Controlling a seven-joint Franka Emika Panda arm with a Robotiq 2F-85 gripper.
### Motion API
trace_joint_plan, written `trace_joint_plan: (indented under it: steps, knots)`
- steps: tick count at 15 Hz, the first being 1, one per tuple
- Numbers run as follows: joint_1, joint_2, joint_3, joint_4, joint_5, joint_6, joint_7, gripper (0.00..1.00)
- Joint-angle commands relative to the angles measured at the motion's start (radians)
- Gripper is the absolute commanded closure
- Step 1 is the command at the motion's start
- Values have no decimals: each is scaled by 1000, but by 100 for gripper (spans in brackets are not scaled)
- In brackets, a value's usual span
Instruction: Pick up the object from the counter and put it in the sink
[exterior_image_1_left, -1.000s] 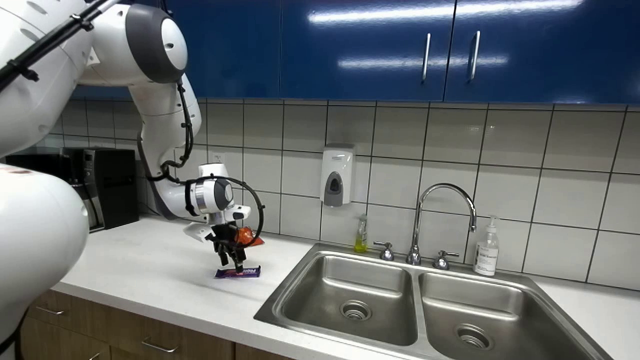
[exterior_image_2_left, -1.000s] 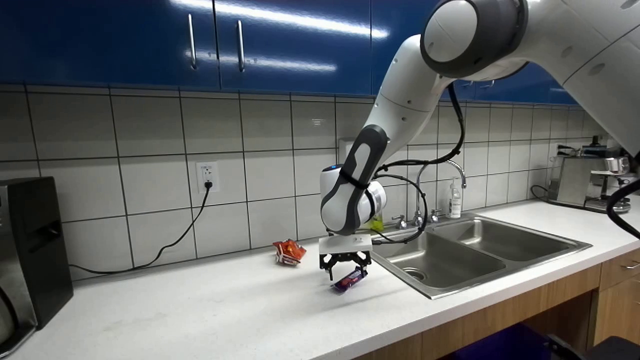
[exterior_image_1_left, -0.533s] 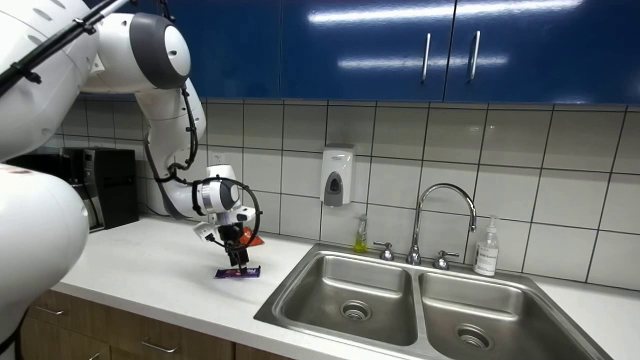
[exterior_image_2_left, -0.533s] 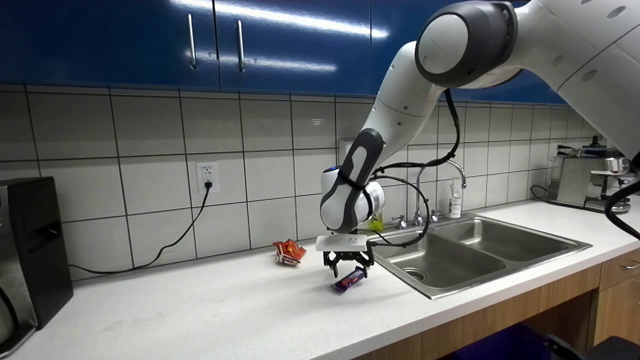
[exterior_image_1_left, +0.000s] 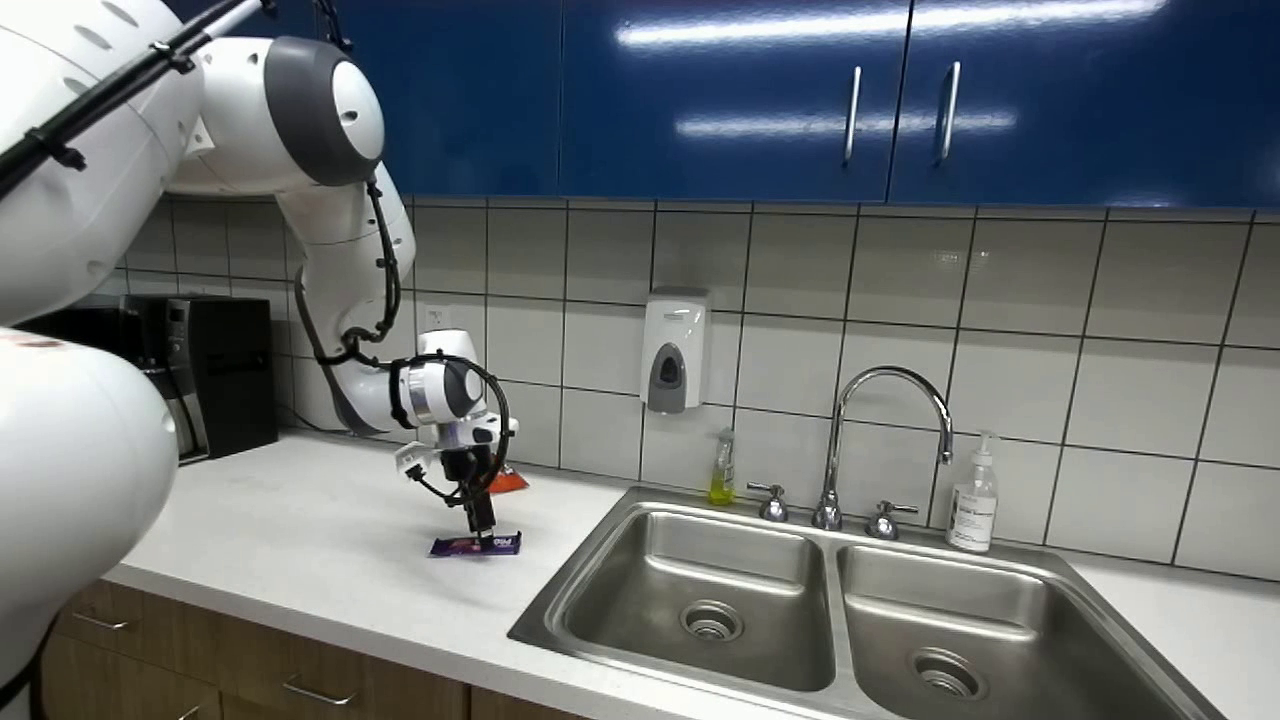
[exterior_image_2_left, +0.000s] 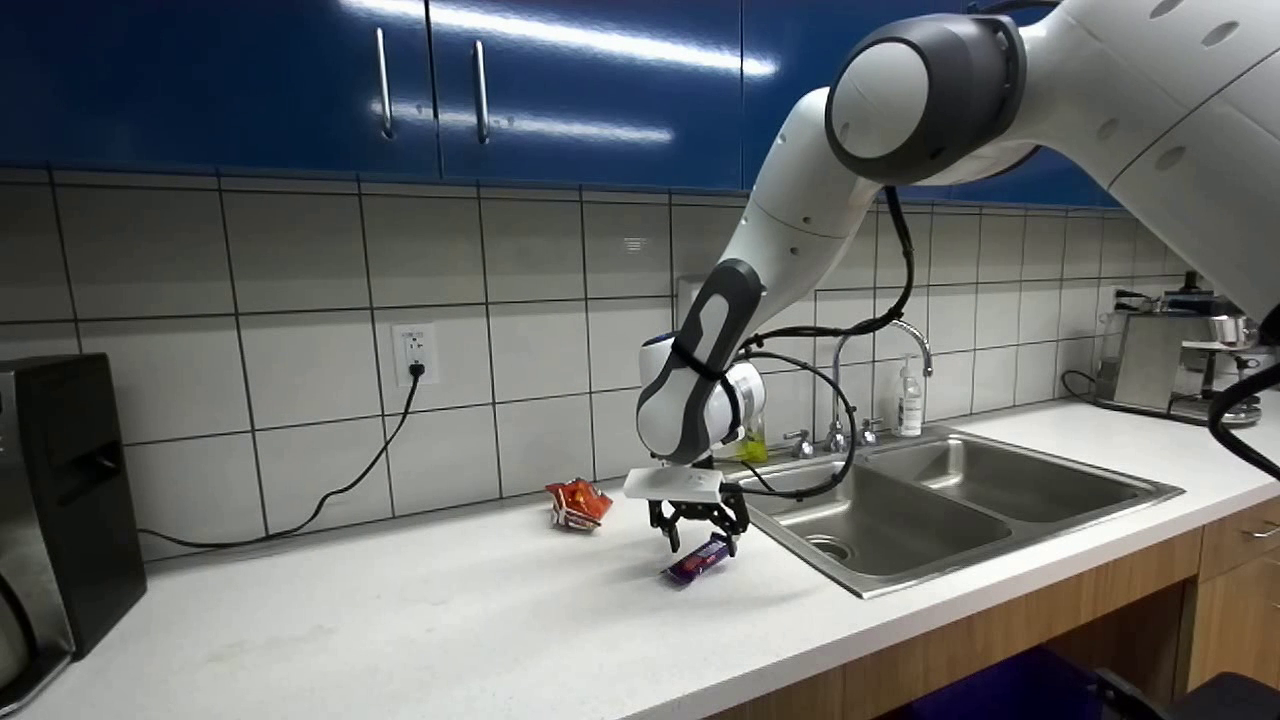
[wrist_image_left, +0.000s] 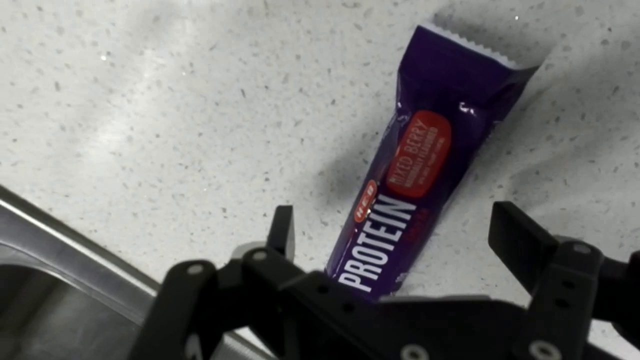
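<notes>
The black two-fingered gripper (wrist_image_left: 392, 207) has turned slightly. The flat dark-purple rectangular packet (wrist_image_left: 425, 165) lies on the white countertop (exterior_image_2_left: 400, 640), open room between it and the front edge, the stainless-steel double-basin sink (exterior_image_1_left: 577, 575) near. Its fingers stand wide, straddling the packet with gaps on both sides.

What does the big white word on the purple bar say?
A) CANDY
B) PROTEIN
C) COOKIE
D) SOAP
B, because the wrist view shows PROTEIN printed in big white letters along the purple bar.
</notes>
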Motion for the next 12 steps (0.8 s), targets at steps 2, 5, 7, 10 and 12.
trace_joint_plan:
  steps: [2, 5, 7, 10, 12]
  knots:
    - [-15, 15, 4, 37, 3, -42, 60, 0]
    - [-22, 20, 5, 41, 0, -38, 70, 0]
    - [-26, 27, 7, 47, 0, -37, 68, 0]
    - [-27, 33, 5, 52, -1, -39, 67, 0]
    - [-28, 38, 5, 55, -1, -40, 67, 0]
